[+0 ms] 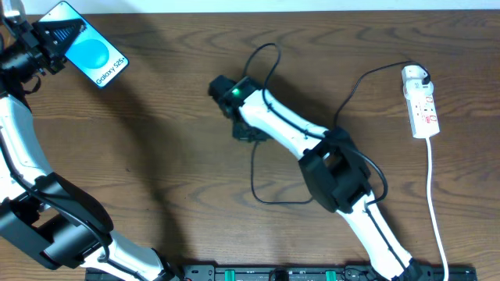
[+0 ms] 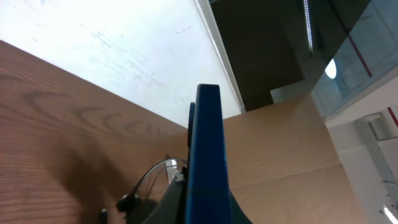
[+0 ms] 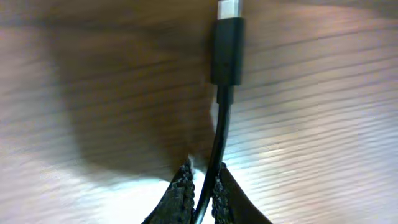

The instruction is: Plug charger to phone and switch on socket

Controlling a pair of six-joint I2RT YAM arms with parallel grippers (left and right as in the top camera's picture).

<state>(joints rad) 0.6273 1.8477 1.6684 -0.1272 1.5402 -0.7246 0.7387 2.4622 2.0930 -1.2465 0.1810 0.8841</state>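
Bench: brown wood with long wavy grain, filling almost the whole overhead view; matt, with soft dark shadows across its left half.
Far edge: a thin pale strip runs along the top, behind the bench.
Wall: in the left wrist view, a white wall with faint scuffs meets the bench in a straight line.
Recess: beside the wall's pale trim, a dark opening.
Panel: a plain tan board below the recess.
Glass: a greenish pane at upper right, crossed by a thin red line.
Light: a narrow bright strip and a round glow; in the right wrist view, pale glare on the blurred wood.
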